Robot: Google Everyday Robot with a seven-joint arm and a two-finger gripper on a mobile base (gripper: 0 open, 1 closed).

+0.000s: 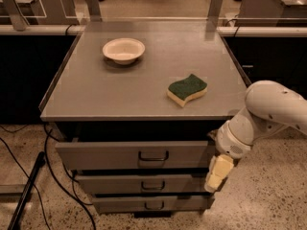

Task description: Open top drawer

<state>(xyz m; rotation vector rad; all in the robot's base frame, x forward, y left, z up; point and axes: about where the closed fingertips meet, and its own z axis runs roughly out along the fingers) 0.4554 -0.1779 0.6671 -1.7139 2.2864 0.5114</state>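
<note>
The top drawer (105, 155) is the widest grey front under the cabinet's top, with a small dark wire pull handle (153, 156) at its centre. It stands out a little further than the two shorter drawer fronts (115, 183) below it. My gripper (216, 175) hangs from the white arm (268, 111) at the cabinet's right front corner. It points down, level with the gap between the top and middle drawers, to the right of the handle and apart from it.
On the grey cabinet top (96, 92) lie a white bowl (123, 50) at the back left and a green-and-yellow sponge (187, 89) at the right front. Black cables (53, 171) trail on the speckled floor at the left. Dark counters stand on both sides.
</note>
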